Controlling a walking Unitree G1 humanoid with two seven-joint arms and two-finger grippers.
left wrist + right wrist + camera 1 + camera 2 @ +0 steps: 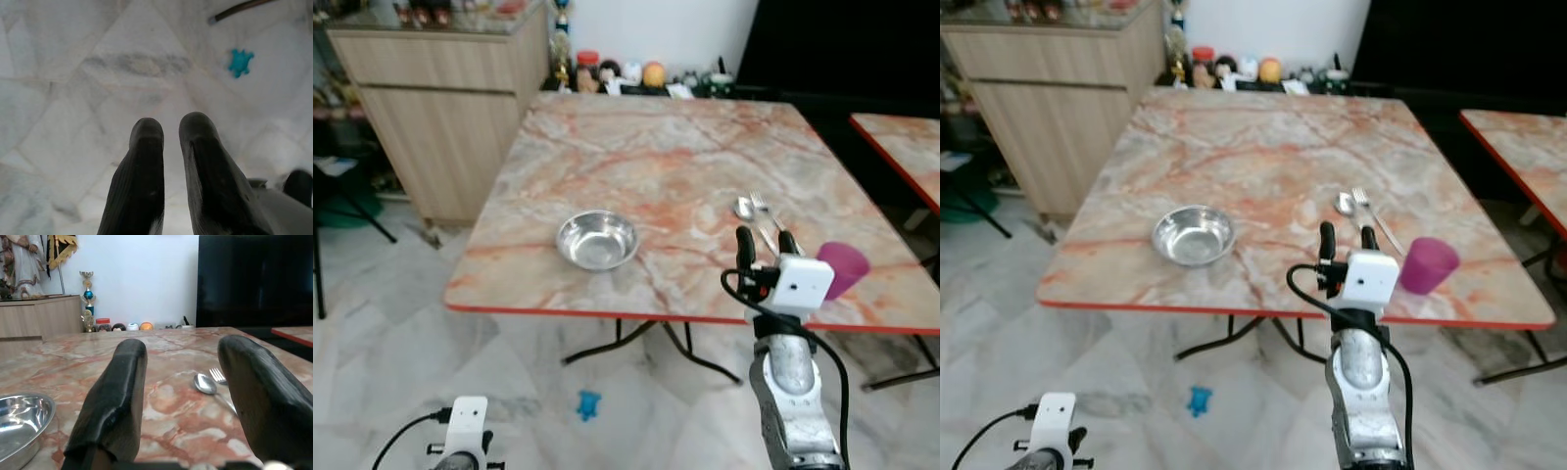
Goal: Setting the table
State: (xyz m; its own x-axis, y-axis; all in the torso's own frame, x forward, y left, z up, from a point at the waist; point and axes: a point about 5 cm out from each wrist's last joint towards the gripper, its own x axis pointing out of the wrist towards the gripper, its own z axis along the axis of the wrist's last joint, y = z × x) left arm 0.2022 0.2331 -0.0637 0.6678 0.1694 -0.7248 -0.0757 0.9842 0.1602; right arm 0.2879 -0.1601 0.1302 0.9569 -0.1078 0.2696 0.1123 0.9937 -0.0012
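A steel bowl [597, 239] sits on the marble table [646, 157] near its front edge. To its right lie a spoon [744, 208] and a fork [764, 206] side by side, and a purple cup [842, 268] stands at the front right. My right gripper [763, 247] is raised over the front edge, just in front of the cutlery and left of the cup, open with nothing between its fingers. The bowl [19, 423] and spoon [205, 383] appear beyond its fingers [117, 396]. My left gripper [171, 134] hangs low over the floor, fingers nearly together, holding nothing.
A wooden cabinet [450, 108] stands at the back left. Small jars and figures [617, 73] stand behind the table's far edge. A second table [901, 147] is on the right. A small blue thing [588, 403] lies on the tiled floor under the table.
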